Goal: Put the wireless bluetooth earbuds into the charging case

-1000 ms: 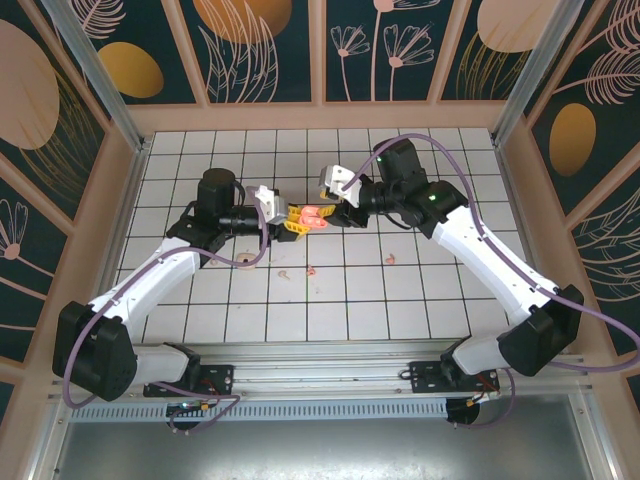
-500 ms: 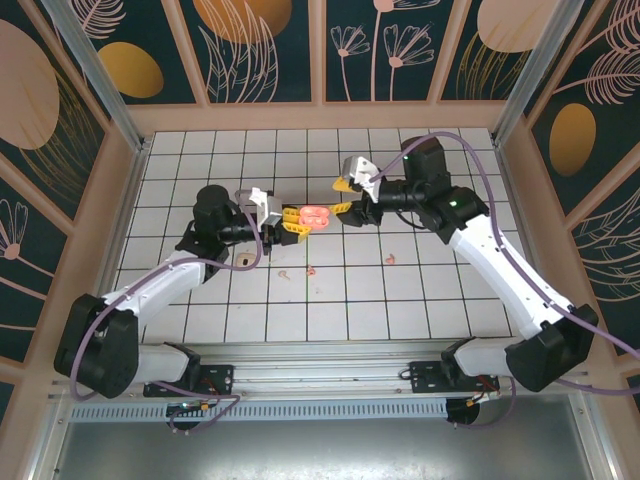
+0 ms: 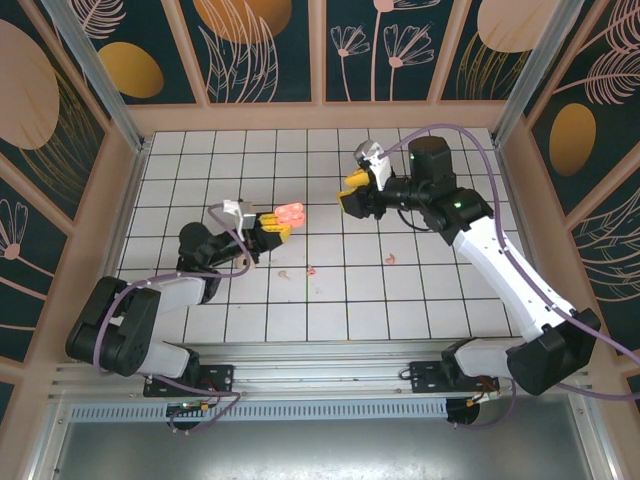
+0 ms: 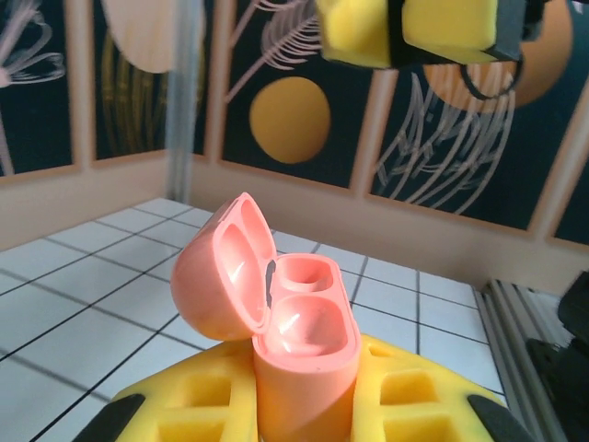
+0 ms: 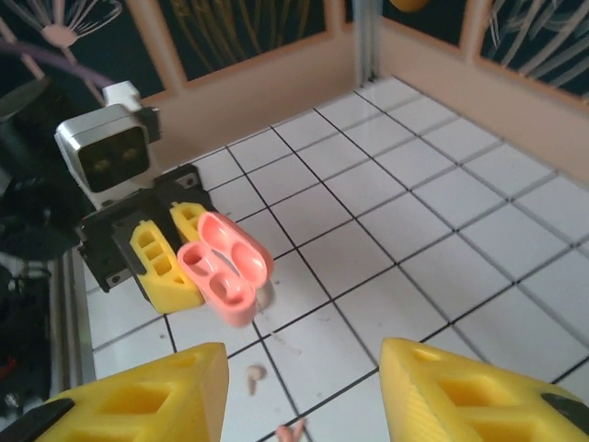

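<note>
The white tiled table (image 3: 420, 300) lies under both arms; the left gripper (image 3: 272, 224), with yellow fingers, is clamped on the salmon-pink rounded plastic charging case (image 3: 291, 213), held above the tiles; the long axis of the case follows the fingers and points toward the right gripper (image 3: 352, 192), which hangs well apart, its yellow jaws spread with nothing between; the lid is swung open sideways, two empty sockets showing; the tiny pale-pink curved earbuds (image 3: 312, 269) lie on the tiles apart, from near the left gripper to near the right arm; their direction I cannot tell.
</note>
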